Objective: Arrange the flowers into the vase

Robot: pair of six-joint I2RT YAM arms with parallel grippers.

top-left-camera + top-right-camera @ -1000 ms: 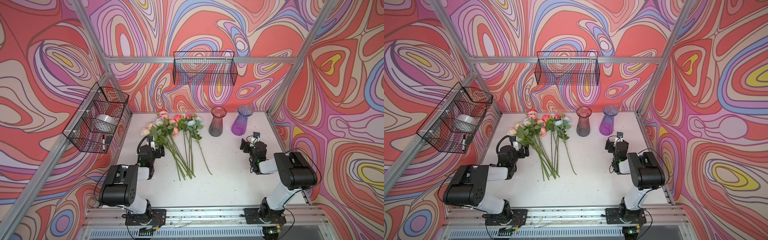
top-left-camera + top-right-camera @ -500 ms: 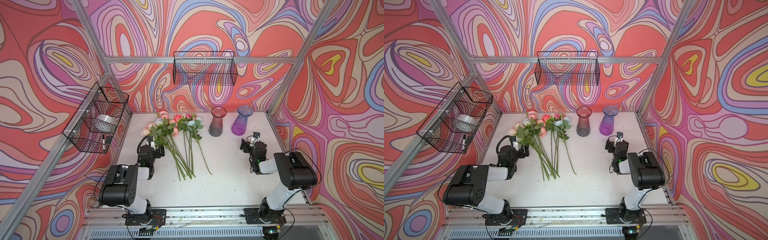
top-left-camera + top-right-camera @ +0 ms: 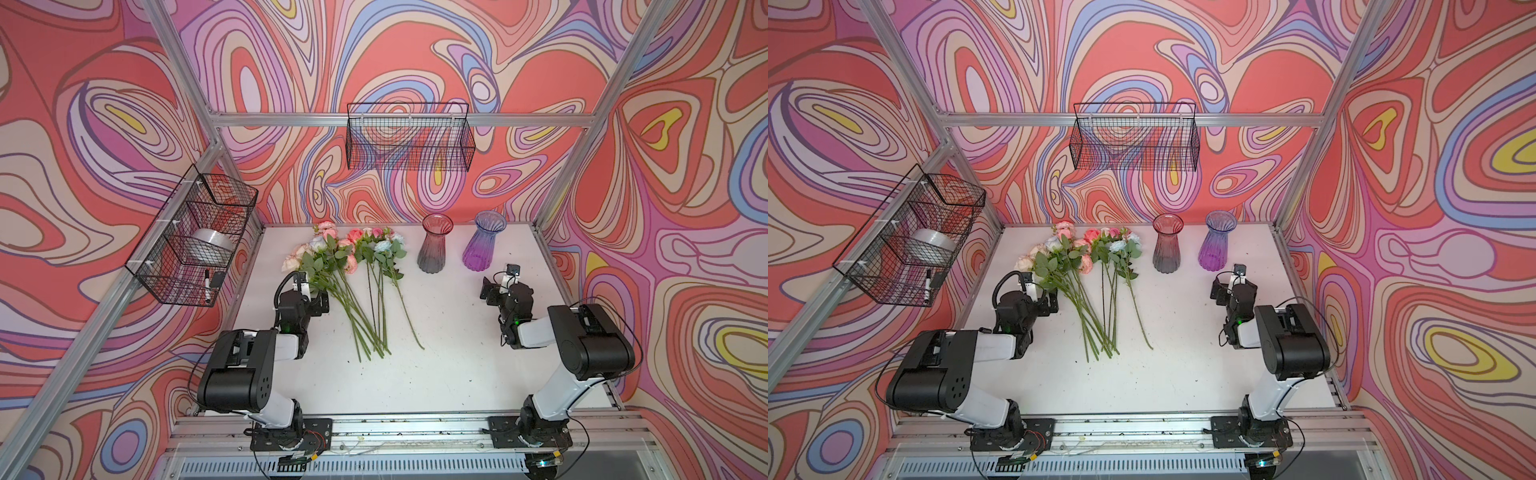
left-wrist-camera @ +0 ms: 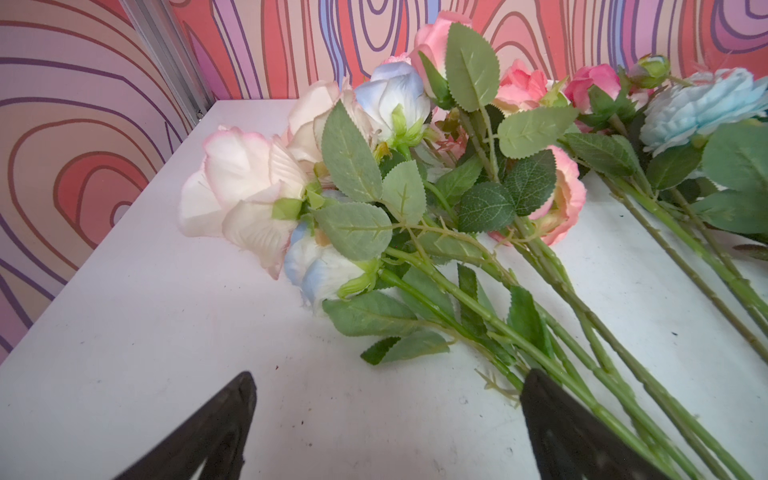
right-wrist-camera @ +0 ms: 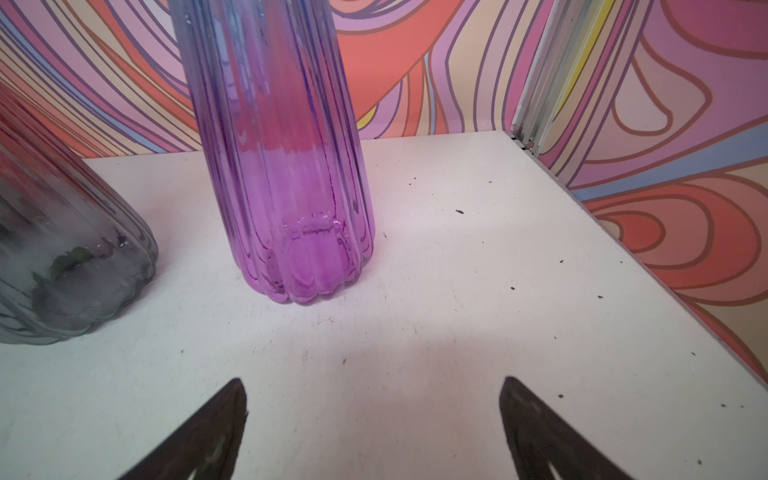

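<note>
Pink and pale-blue flowers [image 3: 332,266] lie bunched on the table [image 3: 449,365], none vased. Wide and empty, the left pincer [image 4: 386,386] sits beside their stems; the right pincer [image 5: 374,386], equally wide, faces the purple vase [image 3: 482,247]. Next: pinch one stem.

The walls [image 3: 415,54] are swirly loops of coral, lilac, blue and yellow. The counter [image 3: 457,374] is white with dark specks. The flowers [image 3: 345,251] are pink, coral, cream and pale blue, green stems. The purple vase [image 3: 483,249] by the black right hand [image 3: 489,291] fades to blue up top; the grey vase [image 3: 433,253] beyond it goes red.
</note>
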